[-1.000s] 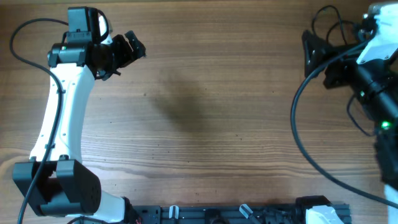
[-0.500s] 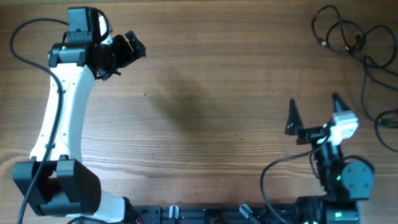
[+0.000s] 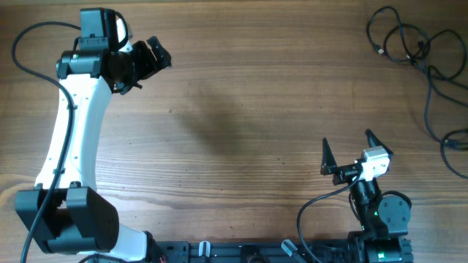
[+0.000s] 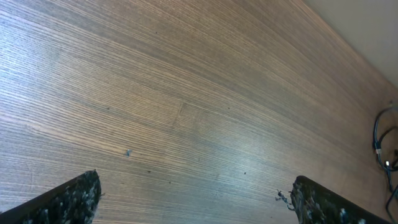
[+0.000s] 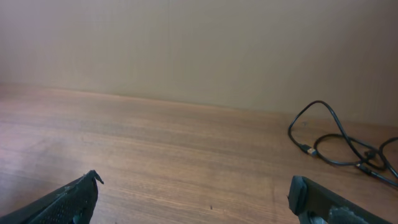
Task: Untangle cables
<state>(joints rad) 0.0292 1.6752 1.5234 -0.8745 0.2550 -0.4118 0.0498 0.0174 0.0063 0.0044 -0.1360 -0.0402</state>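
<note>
The cables (image 3: 418,50) lie loose at the table's (image 3: 241,109) 1 to 2 o'clock corner in the overhead view. They form several thin black loops that cross one another near the far edge, and one strand trails down the right side toward 3 o'clock. A small plug shows at the end of a loop at the heap's 9 o'clock side. They look light, limp and slick, so I judge a pull on one strand will drag the whole heap instead of freeing it. One arm should pin a strand while the other draws. The best hold is probably just behind a plug or on an outer loop, not the crossed middle. The left gripper (image 3: 152,62) hangs at 10 o'clock, jaws spread wide and empty, well apart from the cords. The right gripper (image 3: 347,142) sits at 5 o'clock, jaws also spread and holding nothing, with the cables toward its 1 o'clock.
</note>
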